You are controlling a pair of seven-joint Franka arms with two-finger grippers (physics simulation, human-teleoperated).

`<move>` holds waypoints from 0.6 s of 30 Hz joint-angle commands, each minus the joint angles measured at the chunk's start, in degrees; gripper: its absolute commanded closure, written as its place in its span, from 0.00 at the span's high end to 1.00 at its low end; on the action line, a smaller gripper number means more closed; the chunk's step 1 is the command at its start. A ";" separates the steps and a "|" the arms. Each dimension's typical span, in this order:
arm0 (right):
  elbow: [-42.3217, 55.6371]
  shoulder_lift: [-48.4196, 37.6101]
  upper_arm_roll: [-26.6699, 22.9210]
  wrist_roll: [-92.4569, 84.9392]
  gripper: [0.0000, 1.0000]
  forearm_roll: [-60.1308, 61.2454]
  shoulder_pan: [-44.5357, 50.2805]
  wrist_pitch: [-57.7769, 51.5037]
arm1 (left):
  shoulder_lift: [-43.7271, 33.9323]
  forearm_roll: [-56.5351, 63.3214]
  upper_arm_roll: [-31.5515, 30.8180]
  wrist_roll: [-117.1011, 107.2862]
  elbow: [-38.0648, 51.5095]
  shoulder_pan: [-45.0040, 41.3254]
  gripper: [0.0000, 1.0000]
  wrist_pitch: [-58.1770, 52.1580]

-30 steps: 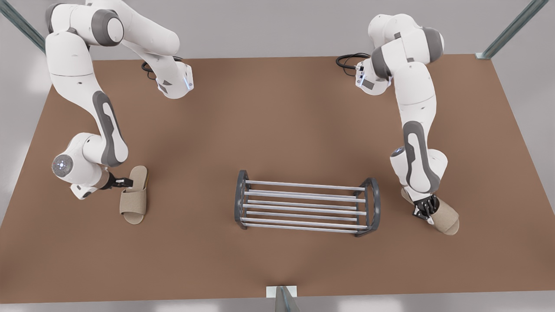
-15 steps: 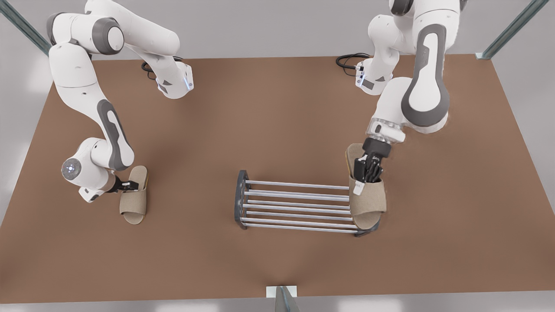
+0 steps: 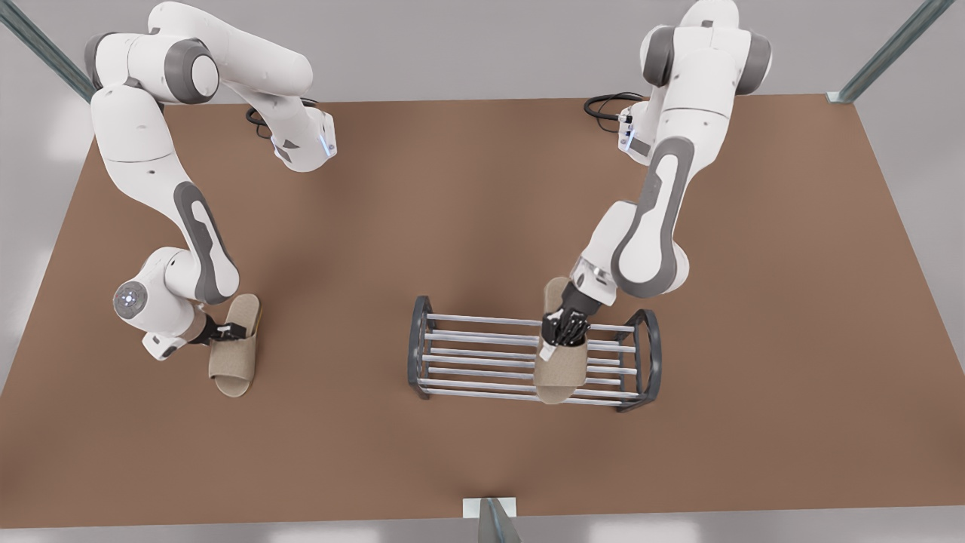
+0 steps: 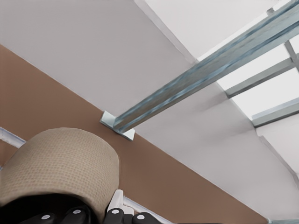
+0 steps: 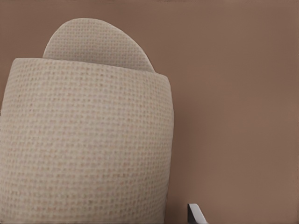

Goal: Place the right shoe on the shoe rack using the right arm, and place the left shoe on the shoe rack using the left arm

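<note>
Progress is partial: left gripper (image 3: 564,330) clamps the left shoe (image 3: 559,369) over the shoe rack (image 3: 467,354), unreleased, while right gripper (image 3: 223,329) grips the right shoe (image 3: 232,362) on the tabletop (image 3: 482,211).

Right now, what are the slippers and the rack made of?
Held slipper (left hand) and table slipper (by right hand): probably soft woven fabric, matte, grid weave visible. Shoe rack: maybe metal, its pale silver bars smooth with light streaks; dark grey ends could be plastic.

Both arms (image 3: 151,151) (image 3: 678,113) are glossy white with rounded grey joint covers; above each black pincer (image 3: 562,332) (image 3: 226,329), a long grey inlay; black cables (image 3: 603,102) at the bases.
</note>
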 commanded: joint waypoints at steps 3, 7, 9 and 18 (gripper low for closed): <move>0.22 -0.05 0.00 -1.18 1.00 0.16 0.04 0.35 | 1.25 -0.21 0.03 -0.20 0.11 1.67 0.21 -0.71; 1.54 -0.05 0.88 -1.09 1.00 0.16 -0.05 0.35 | 2.21 -0.21 0.03 1.47 0.11 2.20 0.21 -0.63; 1.89 -0.05 1.32 -1.00 1.00 0.16 -0.13 0.35 | 2.21 -0.21 0.03 1.47 0.02 2.20 0.21 -0.63; 5.41 3.20 1.32 -0.74 1.00 0.24 -0.13 0.44 | -0.33 0.14 0.12 2.53 -3.14 2.11 1.00 -0.54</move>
